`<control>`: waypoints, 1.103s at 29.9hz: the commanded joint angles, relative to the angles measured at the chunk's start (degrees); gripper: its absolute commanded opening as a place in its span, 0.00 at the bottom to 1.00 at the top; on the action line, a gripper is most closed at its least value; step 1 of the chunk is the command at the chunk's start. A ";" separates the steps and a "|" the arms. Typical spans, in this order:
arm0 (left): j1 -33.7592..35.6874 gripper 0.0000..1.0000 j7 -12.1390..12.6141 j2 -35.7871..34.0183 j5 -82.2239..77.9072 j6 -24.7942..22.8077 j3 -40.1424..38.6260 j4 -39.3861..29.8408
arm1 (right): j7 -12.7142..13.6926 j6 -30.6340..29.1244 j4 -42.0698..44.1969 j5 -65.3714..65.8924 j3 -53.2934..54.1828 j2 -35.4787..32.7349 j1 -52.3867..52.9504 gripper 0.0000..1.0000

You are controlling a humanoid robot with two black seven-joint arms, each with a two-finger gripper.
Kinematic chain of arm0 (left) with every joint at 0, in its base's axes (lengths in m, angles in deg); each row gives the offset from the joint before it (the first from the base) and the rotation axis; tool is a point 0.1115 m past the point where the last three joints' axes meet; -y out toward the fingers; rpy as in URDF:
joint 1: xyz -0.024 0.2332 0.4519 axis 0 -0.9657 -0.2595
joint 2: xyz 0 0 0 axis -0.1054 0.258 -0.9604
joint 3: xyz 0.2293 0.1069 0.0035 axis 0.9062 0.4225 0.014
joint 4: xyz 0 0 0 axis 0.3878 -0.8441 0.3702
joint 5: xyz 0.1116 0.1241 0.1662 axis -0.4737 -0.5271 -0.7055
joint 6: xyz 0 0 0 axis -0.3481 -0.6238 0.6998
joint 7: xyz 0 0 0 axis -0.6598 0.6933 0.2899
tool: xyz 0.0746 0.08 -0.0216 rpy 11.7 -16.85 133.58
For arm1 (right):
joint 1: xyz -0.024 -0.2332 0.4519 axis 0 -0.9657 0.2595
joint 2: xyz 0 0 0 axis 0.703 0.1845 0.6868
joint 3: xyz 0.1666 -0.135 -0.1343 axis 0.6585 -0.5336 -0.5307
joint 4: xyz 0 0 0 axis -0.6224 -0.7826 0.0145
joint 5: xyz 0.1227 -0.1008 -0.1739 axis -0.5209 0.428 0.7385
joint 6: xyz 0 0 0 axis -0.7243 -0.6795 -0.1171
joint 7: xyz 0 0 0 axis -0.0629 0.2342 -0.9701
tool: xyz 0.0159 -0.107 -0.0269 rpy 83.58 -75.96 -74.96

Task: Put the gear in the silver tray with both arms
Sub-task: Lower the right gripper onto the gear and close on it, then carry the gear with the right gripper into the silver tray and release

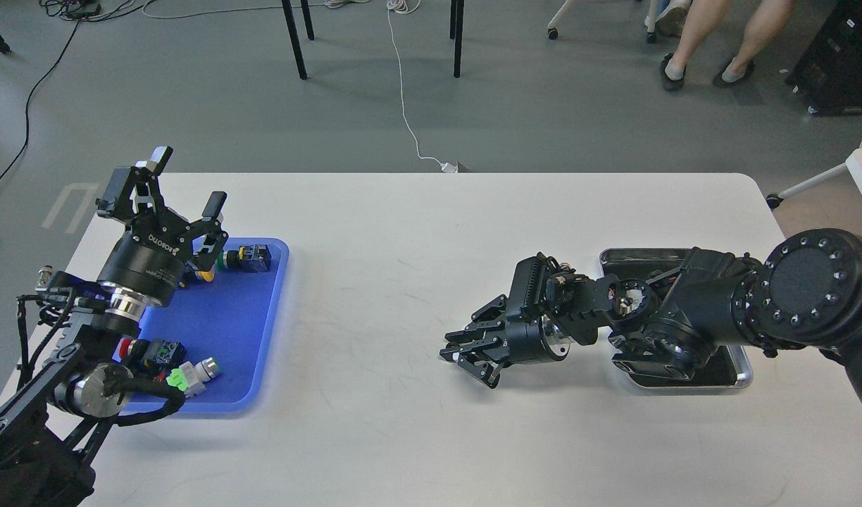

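Head view: white table [417, 282] across the frame. Blue tray [241, 331] at left, holding small button-like parts, none clearly a gear. Silver tray [741, 377] at right, long axis running away from the camera, mostly hidden under the right arm. Left gripper [184, 190] raised above the blue tray's far end, fingers spread, empty, nearer the parts. Right gripper [466, 355] low over bare table, pointing left, away from the silver tray; nearly closed.

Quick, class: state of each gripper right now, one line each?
Left gripper: open, fingers spread, holding nothing, raised above the blue tray.
Right gripper: nearly closed; fingers look bunched, nothing visibly held, beside the silver tray.
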 commanded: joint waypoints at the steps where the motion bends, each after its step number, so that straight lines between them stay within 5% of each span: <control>1: 0.04 0.98 0.00 0.04 0.00 0.01 0.00 -0.08 | 0.01 0.03 0.01 -0.01 -0.10 -0.01 0.36 0.15; 17: 0.04 0.98 0.00 -0.13 0.00 0.01 0.09 -0.52 | 0.01 -0.32 -1.22 -0.62 -0.18 -0.01 11.16 0.15; 24: 0.04 0.98 0.00 0.04 -0.09 0.01 0.18 -0.78 | 0.01 -0.58 -8.25 -0.36 -0.27 -0.01 16.88 0.15; 33: 0.04 0.98 0.00 0.39 -0.18 -0.08 0.62 -0.87 | 0.01 -0.76 -13.26 5.43 -1.93 -16.43 18.47 0.15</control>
